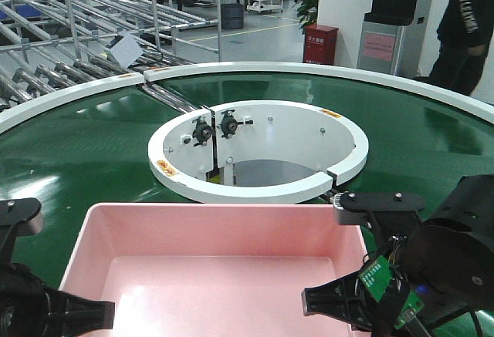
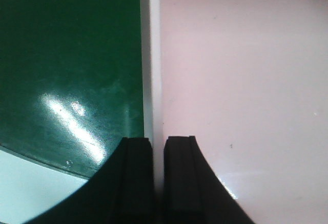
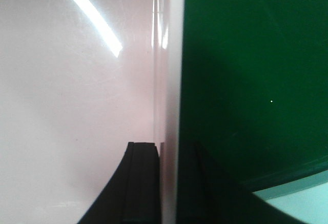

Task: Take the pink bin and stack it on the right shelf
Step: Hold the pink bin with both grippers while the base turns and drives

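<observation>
The pink bin [image 1: 216, 267] fills the near middle of the front view, over the green conveyor belt [image 1: 77, 144]. My left gripper [image 1: 81, 311] is shut on the bin's left wall. In the left wrist view the left gripper [image 2: 158, 140] has one finger outside the rim [image 2: 152, 55] and one inside the pink bin [image 2: 241, 80]. My right gripper [image 1: 333, 301] is shut on the right wall. The right wrist view shows the right gripper [image 3: 169, 144] straddling that wall, with the pink bin [image 3: 77, 106] on its left. The right shelf is out of view.
The belt curves around a white inner ring [image 1: 166, 160] with a hole in its middle. Its white outer edge [image 2: 31, 183] lies just under the left gripper. Metal roller racks [image 1: 62, 36], a red box [image 1: 320, 44] and a person [image 1: 467, 21] stand beyond the belt.
</observation>
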`<state>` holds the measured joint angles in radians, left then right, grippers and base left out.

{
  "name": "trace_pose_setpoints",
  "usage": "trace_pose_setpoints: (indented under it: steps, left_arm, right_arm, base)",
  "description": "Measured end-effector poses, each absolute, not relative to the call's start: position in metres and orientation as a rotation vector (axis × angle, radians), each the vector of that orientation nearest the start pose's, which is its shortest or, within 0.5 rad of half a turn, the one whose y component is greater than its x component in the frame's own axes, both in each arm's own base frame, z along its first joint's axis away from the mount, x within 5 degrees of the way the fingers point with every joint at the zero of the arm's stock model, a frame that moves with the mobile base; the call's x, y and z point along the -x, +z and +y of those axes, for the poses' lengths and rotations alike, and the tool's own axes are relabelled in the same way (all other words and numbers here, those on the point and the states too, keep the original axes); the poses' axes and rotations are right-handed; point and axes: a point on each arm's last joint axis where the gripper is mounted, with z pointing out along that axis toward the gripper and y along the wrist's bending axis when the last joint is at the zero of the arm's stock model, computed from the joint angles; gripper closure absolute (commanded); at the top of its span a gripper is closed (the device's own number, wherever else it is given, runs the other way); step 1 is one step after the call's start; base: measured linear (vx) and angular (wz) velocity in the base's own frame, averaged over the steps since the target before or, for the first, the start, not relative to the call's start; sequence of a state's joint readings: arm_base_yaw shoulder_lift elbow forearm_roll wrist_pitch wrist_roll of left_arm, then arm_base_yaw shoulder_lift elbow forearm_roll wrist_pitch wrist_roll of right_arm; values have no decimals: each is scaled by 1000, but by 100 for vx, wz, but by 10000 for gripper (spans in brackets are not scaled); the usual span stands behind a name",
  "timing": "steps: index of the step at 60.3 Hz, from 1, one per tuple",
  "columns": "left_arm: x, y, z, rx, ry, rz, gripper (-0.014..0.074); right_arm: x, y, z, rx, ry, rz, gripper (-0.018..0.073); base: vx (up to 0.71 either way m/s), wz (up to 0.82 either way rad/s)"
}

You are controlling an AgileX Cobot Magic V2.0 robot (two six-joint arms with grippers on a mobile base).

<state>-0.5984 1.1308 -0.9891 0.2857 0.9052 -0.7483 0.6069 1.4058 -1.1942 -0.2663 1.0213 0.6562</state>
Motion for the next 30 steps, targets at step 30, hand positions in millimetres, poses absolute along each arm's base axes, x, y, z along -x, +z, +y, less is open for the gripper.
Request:
trace_pose_setpoints:
  steps: [30]
  left_arm:
    - [-192, 332, -106, 55, -215, 2489, 424]
  right_arm:
    - [-243, 318, 143, 52, 61, 2650, 531]
  base:
    - [0, 0]
